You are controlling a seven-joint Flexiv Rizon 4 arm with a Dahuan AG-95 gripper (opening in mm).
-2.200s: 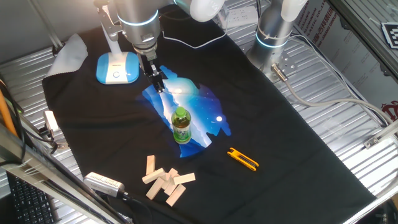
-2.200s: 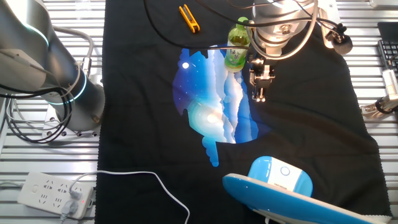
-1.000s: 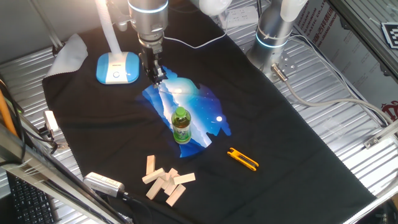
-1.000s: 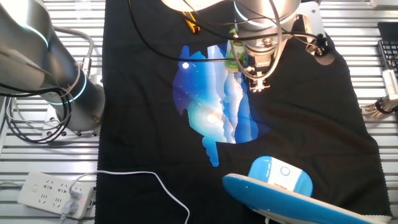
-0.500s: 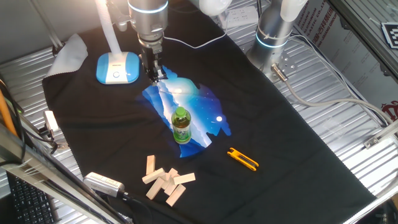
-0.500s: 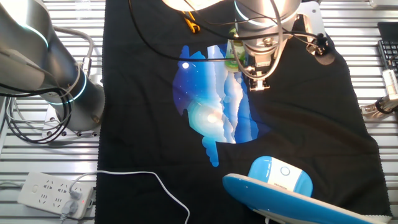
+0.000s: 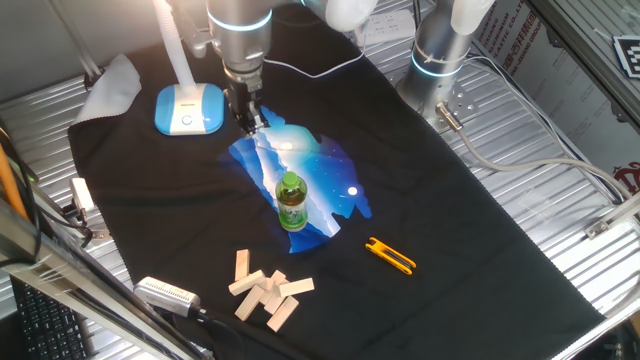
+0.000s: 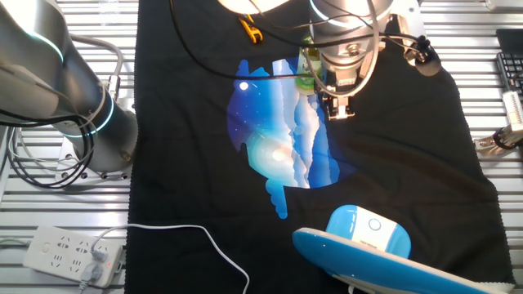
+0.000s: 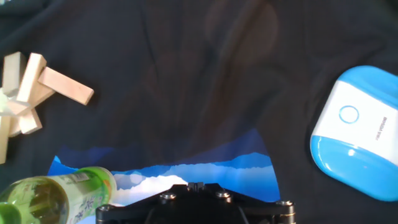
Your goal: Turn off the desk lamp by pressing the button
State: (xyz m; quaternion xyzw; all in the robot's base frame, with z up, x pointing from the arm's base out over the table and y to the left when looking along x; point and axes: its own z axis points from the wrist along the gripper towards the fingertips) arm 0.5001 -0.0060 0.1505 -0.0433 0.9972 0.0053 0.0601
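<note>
Since 2.2 s ago gripper [image 7: 250, 122] sank slightly beside desk lamp [image 7: 188, 108] at desk's far-left; finger state indeterminate; risk: off-centre descent missing button [image 9: 348, 114], nudging base.

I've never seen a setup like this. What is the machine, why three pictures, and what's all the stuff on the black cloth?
It is a robot arm ending in a two-finger pincer, holding nothing. Two pictures come from fixed cameras on different sides of the table; the third looks out from the hand itself. On the black cloth lie a desk lamp with a round button, a green bottle, wooden blocks, a yellow clip and a blue picture mat. The pincer hangs beside the lamp's base.
</note>
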